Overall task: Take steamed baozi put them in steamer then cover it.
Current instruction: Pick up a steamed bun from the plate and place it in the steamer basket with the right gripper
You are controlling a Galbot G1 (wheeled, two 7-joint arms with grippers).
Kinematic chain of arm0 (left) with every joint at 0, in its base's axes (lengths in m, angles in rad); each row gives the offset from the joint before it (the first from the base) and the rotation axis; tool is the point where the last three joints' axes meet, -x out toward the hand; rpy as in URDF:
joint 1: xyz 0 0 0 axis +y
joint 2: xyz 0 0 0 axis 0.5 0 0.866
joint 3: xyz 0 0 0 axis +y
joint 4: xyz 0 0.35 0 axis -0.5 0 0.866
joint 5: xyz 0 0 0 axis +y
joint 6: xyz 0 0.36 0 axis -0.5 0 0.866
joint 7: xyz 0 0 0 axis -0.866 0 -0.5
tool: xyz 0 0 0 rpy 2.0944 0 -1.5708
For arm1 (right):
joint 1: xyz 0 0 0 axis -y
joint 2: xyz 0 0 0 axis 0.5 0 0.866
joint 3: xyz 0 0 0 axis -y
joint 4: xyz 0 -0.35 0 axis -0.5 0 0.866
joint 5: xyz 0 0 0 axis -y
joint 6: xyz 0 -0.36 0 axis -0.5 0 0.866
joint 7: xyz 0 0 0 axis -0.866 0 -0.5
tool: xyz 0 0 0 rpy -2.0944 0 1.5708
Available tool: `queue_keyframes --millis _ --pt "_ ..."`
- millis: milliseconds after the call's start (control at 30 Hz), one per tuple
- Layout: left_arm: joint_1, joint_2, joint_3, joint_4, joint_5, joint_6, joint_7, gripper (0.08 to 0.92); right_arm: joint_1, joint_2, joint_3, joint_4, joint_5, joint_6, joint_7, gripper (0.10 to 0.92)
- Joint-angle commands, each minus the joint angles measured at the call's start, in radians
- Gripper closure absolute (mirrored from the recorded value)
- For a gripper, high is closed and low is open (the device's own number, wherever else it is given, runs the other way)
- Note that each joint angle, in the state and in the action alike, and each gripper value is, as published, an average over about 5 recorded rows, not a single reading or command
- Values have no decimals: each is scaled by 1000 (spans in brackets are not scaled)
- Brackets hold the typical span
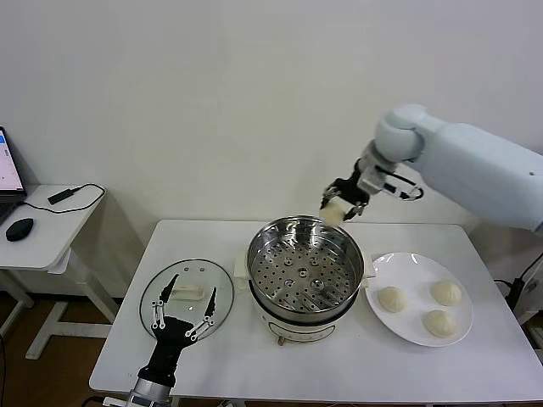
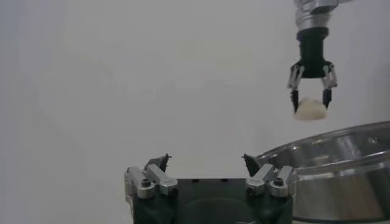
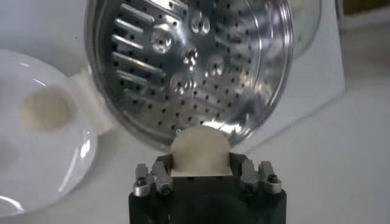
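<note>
While over steamer (image 1: 305,264) rim: r. tool (image 1: 342,206) w/ baozi (image 1: 334,212).

Four steamed baozi show in all: three lie on the one white plate (image 1: 399,326), at (image 1: 390,298), (image 1: 446,292) and (image 1: 439,322), and a fourth (image 1: 335,212) is up in the air. There is one steamer (image 1: 305,270), one glass lid (image 1: 187,297), one white table (image 1: 254,356), and two grippers, the left gripper (image 1: 185,307) and the right gripper (image 1: 343,202).

Lab: bare white wall (image 1: 212,102); laptop desk (image 1: 42,229)
</note>
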Motion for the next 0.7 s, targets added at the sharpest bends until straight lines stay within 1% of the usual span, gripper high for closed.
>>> queue_keyframes --millis 33,333,700 --pt "3 1 -4 -5 -2 -5 0 177 -64 116 -31 -18 -108 53 3 381" --pt "10 4 -6 -4 -3 -9 -2 177 -139 172 -1 -142 -168 62 7 381" --pt "5 3 -8 -5 -4 -9 -4 177 -166 217 16 -187 -220 68 28 376"
